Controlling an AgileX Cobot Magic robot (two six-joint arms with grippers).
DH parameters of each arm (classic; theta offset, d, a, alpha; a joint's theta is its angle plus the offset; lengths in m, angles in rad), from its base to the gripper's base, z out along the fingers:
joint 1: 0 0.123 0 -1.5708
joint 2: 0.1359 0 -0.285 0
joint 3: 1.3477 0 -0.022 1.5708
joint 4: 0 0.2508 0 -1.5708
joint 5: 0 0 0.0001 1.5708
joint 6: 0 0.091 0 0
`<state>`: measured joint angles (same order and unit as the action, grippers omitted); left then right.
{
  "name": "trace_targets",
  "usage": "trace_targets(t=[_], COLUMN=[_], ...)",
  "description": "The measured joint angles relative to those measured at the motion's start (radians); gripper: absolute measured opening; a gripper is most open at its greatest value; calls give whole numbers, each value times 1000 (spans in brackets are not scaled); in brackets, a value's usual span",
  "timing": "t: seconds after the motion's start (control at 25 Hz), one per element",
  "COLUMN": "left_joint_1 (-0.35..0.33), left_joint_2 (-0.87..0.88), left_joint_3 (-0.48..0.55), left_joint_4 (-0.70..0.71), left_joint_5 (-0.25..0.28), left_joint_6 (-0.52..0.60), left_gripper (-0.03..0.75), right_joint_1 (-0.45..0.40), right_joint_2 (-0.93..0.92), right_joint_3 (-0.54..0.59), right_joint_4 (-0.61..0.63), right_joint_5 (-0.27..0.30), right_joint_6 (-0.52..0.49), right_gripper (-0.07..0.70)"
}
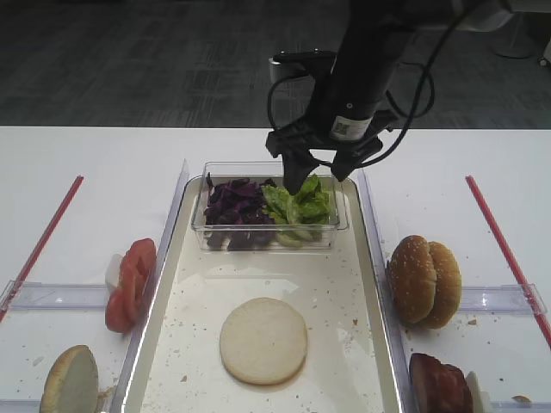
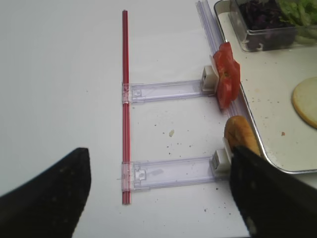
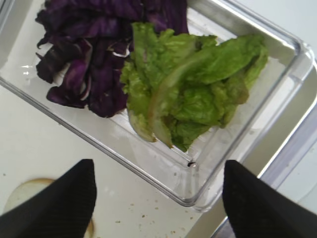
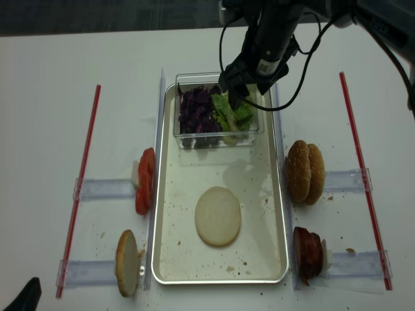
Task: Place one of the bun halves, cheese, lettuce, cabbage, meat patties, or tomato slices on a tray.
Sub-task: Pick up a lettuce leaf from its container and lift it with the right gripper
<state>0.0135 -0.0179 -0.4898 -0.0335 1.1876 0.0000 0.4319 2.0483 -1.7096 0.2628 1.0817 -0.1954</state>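
While my left gripper [image 2: 158,193] hovers spread over bare table, purple cabbage [image 3: 96,54] fills the clear tub's [image 3: 277,104] left side, and the lettuce [image 3: 193,89] lies beside it, directly beneath my right gripper [image 3: 158,198], whose fingers [image 3: 257,203] stand wide apart, holding nothing.

No readable text appears anywhere. The only marking is a small white label [image 1: 348,127] stuck on the black right arm [image 1: 362,69] above the clear tub [image 1: 340,225]; it carries a dark square code pattern and a line of tiny print, both too small and blurred to make out. In the realsense overhead view the same label shows only as a pale patch. The wrist views show no lettering, numbers, brands or signs on anything.
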Motion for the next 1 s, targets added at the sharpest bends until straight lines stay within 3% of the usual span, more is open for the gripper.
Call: trace_targets(t=[0.36,0.72,1.0], left_joint_1=[0,0,0], left_joint_2=[0,0,0], left_joint_3=[0,0,0], left_joint_4=[0,0,0], left_joint_5=[0,0,0], left_joint_6=[0,0,0], left_gripper=[533,533,533], right_joint_1=[30,30,30], right_joint_2=[0,7,65], right_joint_3=[0,0,-17], right_joint_4=[-15,-19,-21], right_joint_5=[-9,-90,-114], right_joint_6=[-5,-27,-32], right_gripper=[552,552,552])
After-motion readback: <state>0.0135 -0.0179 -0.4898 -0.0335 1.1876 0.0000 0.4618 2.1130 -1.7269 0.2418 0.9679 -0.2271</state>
